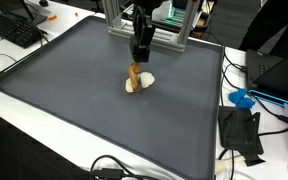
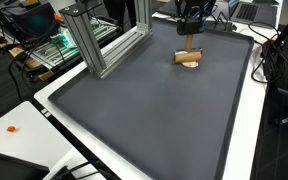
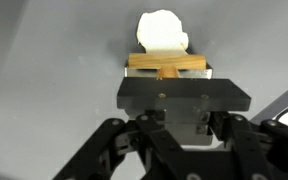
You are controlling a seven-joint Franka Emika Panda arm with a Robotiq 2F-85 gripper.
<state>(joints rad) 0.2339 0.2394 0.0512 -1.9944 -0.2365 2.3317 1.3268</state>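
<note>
In an exterior view, gripper (image 1: 137, 60) upright over grey mat (image 1: 74, 95), fingers narrow around wooden handle of a tool, white object (image 1: 143, 83) directly below, in an exterior view, tool (image 2: 191, 46) near the mat's far edge, wrist view, tool (image 3: 167, 62) clamped, white object (image 3: 162, 32) just beyond it.

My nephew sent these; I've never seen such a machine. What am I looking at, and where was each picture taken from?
This is one robot arm ending in a two-fingered gripper. Two pictures come from cameras standing outside the robot, viewing a dark mat on a white table from different sides. The third comes from a camera on the wrist, looking along the gripper. The gripper is shut on the wooden handle of a T-shaped tool, held above a pale rounded lump on the mat; whether they touch is unclear. A metal frame and a keyboard stand by the mat.
</note>
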